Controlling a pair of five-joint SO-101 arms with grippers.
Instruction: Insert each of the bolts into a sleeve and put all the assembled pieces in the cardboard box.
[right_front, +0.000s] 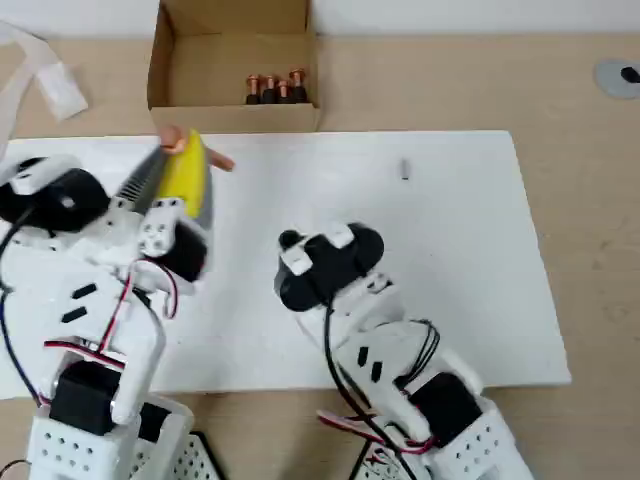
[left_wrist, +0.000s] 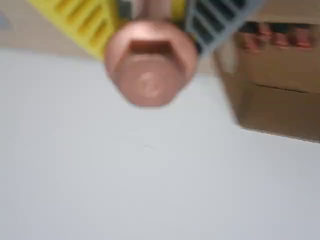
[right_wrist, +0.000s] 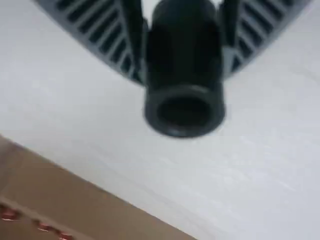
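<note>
My left gripper (right_front: 192, 160), with one yellow and one grey finger, is shut on a copper bolt (right_front: 218, 160) just in front of the cardboard box (right_front: 160, 70). The bolt's hexagonal head (left_wrist: 150, 70) faces the left wrist camera. My right gripper (right_front: 292, 243) is shut on a black sleeve (right_front: 289, 239) over the middle of the white board. The sleeve's open end (right_wrist: 185, 107) points toward the right wrist camera. Several assembled pieces (right_front: 275, 88) stand in a row inside the box.
A white board (right_front: 450, 260) covers the wooden table. A small grey item (right_front: 404, 170) lies on it at the back right. A white strip (right_front: 45, 80) lies at the far left, and a grey disc (right_front: 620, 75) at the far right edge.
</note>
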